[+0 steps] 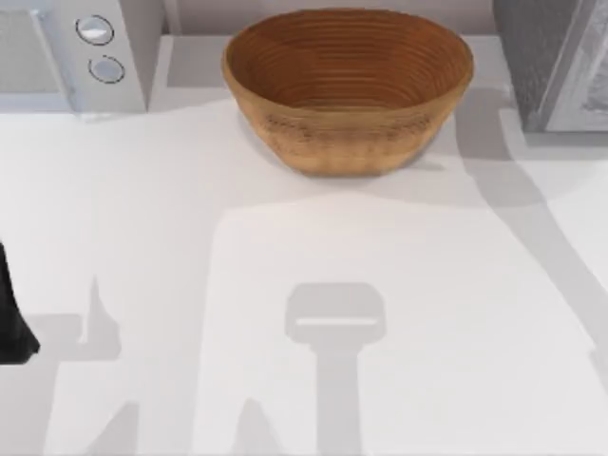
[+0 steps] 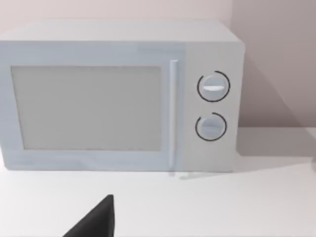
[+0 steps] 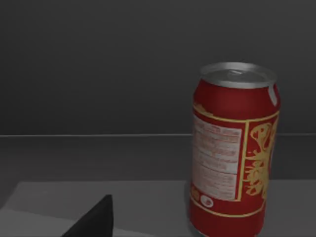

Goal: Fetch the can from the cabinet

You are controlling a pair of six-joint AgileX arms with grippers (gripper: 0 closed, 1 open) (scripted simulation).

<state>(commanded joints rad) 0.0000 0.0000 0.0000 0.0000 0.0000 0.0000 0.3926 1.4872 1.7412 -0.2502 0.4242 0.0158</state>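
- White microwave (image 1: 71,52) stands at the desk's (image 1: 142,218) far left corner, door shut, two round dials on its front; my left wrist view faces it squarely.
- My left arm (image 1: 11,318) sits parked at the desk's left edge, a dark shape and little more. A dark finger (image 2: 96,222) of the left gripper pokes into its wrist view; I cannot tell how wide it stands.
- A woven wicker basket (image 1: 347,90) sits at the middle back, holding nothing I can see.
- The grey cabinet (image 1: 551,62) rises at the far right corner.
- My right wrist view looks into a dim grey space that I judge is the cabinet's inside. The red can (image 3: 234,148) stands upright on its shelf (image 3: 98,190), close ahead. A finger (image 3: 96,222) of the right gripper shows, clear of the can; I cannot tell its opening.
- Step in hand, I judge: the approach. Next I must bracket the can's body, then close.
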